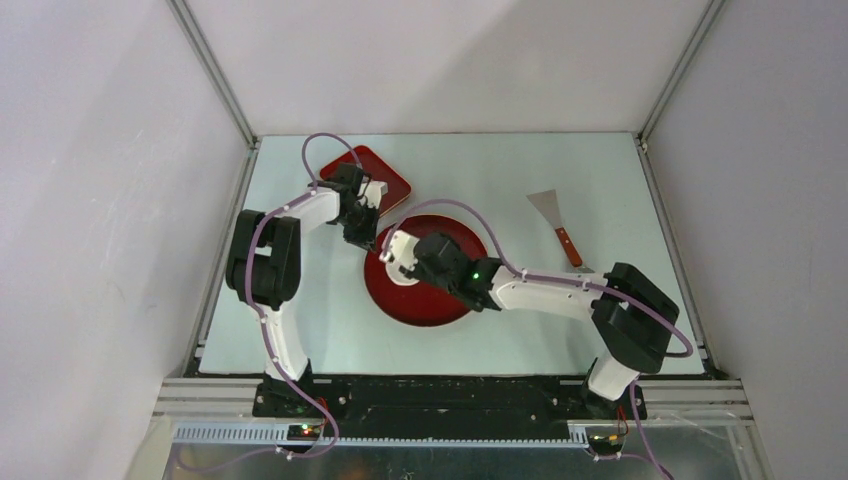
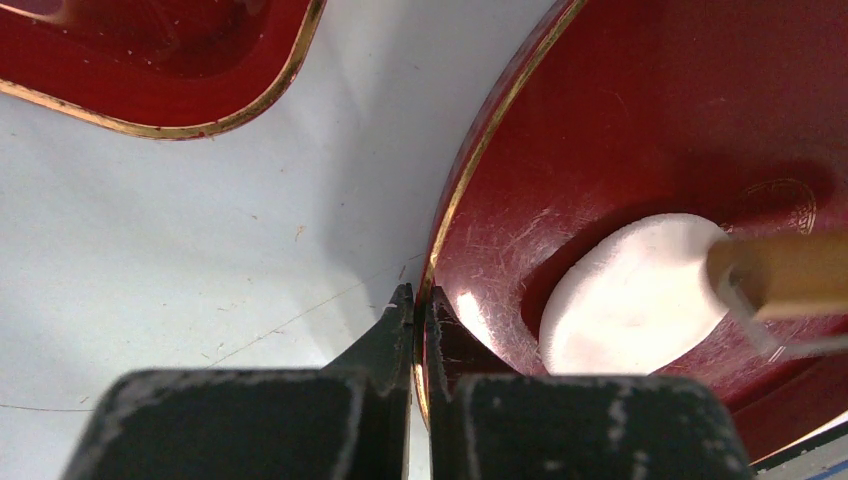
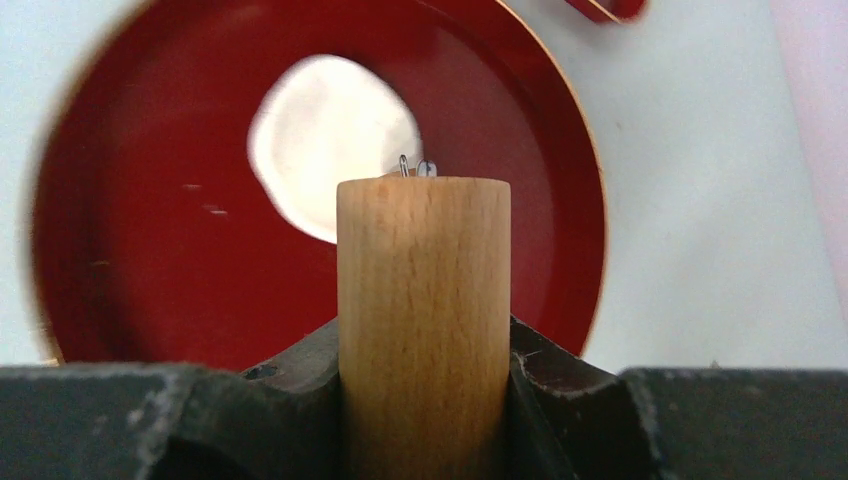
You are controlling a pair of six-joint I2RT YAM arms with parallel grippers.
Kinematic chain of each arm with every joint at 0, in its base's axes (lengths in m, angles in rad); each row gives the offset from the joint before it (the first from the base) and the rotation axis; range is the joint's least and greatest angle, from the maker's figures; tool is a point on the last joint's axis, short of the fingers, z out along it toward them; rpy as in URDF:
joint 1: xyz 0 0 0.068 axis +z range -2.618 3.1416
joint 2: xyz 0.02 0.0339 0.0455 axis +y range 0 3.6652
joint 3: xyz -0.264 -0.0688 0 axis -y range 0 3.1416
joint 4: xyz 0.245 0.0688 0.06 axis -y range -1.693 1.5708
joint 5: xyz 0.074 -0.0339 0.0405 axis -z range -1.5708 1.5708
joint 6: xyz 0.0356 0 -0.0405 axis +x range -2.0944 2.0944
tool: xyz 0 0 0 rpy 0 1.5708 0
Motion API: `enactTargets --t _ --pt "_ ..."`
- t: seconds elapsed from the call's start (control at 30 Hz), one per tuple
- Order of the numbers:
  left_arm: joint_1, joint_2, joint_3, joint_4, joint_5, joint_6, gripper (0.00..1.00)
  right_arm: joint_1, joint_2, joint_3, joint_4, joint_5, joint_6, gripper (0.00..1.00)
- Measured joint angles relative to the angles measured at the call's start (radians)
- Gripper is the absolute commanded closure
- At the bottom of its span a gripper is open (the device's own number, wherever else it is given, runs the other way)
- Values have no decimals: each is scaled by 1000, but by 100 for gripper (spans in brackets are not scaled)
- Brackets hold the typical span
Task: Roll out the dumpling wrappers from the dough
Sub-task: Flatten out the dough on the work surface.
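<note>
A flat white dough disc, a dumpling wrapper (image 3: 330, 135) (image 2: 625, 300), lies left of the middle of a round red plate (image 1: 435, 308) (image 3: 130, 250) (image 2: 620, 120). My left gripper (image 2: 415, 300) (image 1: 372, 238) is shut on that plate's gold-edged rim at its far left side, one finger inside and one outside. My right gripper (image 3: 423, 345) (image 1: 405, 262) is shut on a wooden rolling pin (image 3: 423, 290) (image 2: 785, 272). The pin's far end hangs over the near edge of the disc. Whether the pin touches the dough I cannot tell.
A square red tray (image 1: 385, 170) (image 2: 150, 60) sits just behind the left gripper, close to the round plate. A metal scraper with a wooden handle (image 1: 553, 210) lies at the right rear of the table. Grey walls enclose the table.
</note>
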Motion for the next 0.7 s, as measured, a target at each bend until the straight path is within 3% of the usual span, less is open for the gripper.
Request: enactTargets --t 0.27,0.7 --pt "0 0 0 0 0 0 100 128 40 51 -2 -45 -51 100" --pt "0 1 2 -2 0 0 100 122 118 181 -39 -55 -40 100"
